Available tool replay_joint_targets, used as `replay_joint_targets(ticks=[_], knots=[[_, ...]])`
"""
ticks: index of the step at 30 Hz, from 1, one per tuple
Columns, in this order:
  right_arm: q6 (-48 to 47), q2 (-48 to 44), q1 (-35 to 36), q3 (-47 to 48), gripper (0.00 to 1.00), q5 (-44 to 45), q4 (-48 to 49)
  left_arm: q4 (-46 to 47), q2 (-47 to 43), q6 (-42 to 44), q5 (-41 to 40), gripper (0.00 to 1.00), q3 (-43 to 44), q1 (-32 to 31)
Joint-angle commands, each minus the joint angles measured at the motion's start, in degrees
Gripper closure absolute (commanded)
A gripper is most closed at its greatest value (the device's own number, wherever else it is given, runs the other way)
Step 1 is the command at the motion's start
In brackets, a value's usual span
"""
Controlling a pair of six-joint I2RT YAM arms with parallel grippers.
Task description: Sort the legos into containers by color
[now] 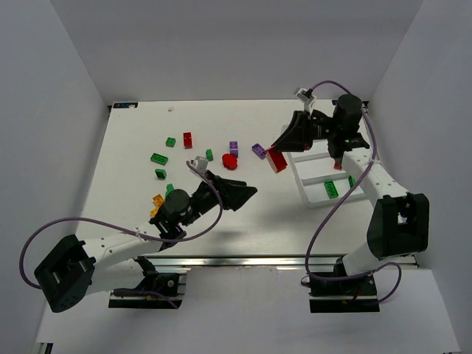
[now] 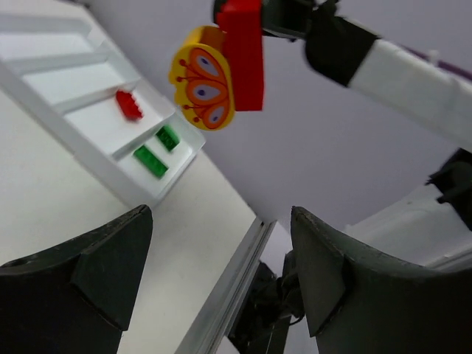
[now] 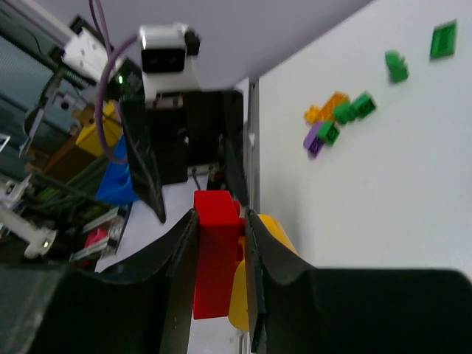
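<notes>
My right gripper (image 1: 280,150) hangs left of the white tray (image 1: 313,193), shut on a red brick (image 1: 277,160) with a yellow butterfly piece (image 2: 200,80) stuck to it. In the right wrist view the red brick (image 3: 215,254) sits upright between the fingers of the right gripper (image 3: 220,217). My left gripper (image 1: 243,195) is open and holds nothing, just left of and below the brick; its fingers (image 2: 110,254) frame the brick from beneath. The tray's containers hold two green bricks (image 2: 150,161) and a red brick (image 2: 129,103). Loose legos lie at left: green (image 1: 158,158), red (image 1: 187,139), purple (image 1: 259,150).
A red round piece (image 1: 230,161), another purple brick (image 1: 234,147) and orange pieces (image 1: 157,199) lie near the left arm. White walls close in the table on three sides. The table's metal front rail (image 2: 228,287) runs below the left gripper.
</notes>
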Motion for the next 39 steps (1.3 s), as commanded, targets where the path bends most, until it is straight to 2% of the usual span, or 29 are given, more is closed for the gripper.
replay_joint_targets(ticks=[1, 7, 15, 19, 21, 23, 26, 28, 29, 34, 39], knots=[[34.86, 0.8, 0.6, 2.96, 1.0, 0.4, 38.15, 13.33, -0.05, 4.31, 3.72, 0.15, 1.64, 0.07], [33.34, 0.89, 3.41, 11.3, 1.0, 2.43, 33.2, 14.21, 0.74, 9.14, 4.16, 0.15, 4.01, 0.08], [29.74, 2.03, 4.37, 24.13, 1.0, 5.07, 25.38, 19.4, 3.02, 9.24, 4.6, 0.15, 7.87, 0.43], [25.44, 2.56, 4.55, 30.19, 1.0, 9.01, 17.22, 13.01, 3.99, 13.61, 2.77, 0.16, 15.32, 0.52], [20.44, 2.39, 4.03, 31.78, 1.0, 12.43, 7.07, 2.91, 4.43, 16.6, 0.83, 0.19, 18.5, 0.52], [18.32, 1.95, 4.02, 32.58, 1.0, 18.5, 2.36, -4.55, 4.87, 19.69, -3.91, 0.19, 21.4, 0.17], [17.08, 0.19, 4.11, 31.97, 1.0, 27.46, -5.36, -9.49, 5.66, 24.34, -13.02, 0.18, 23.42, -1.67], [17.08, -0.86, 4.46, 30.74, 1.0, 33.94, -6.69, -11.97, 6.62, 27.07, -17.08, 0.18, 25.19, -2.99], [16.99, -1.48, 4.72, 29.78, 1.0, 36.68, -7.49, -14.07, 7.15, 29.6, -22.15, 0.18, 25.98, -4.39], [14.8, -3.41, 8.85, 31.44, 1.0, 52.4, -19.42, -15.32, 11.45, 37.52, -35.19, 0.17, 29.41, -7.92], [17.42, -4.47, 10.88, 29.08, 1.0, 58.24, -24.9, -14.0, 15.76, 45.61, -43.45, 0.17, 32.75, -10.99]])
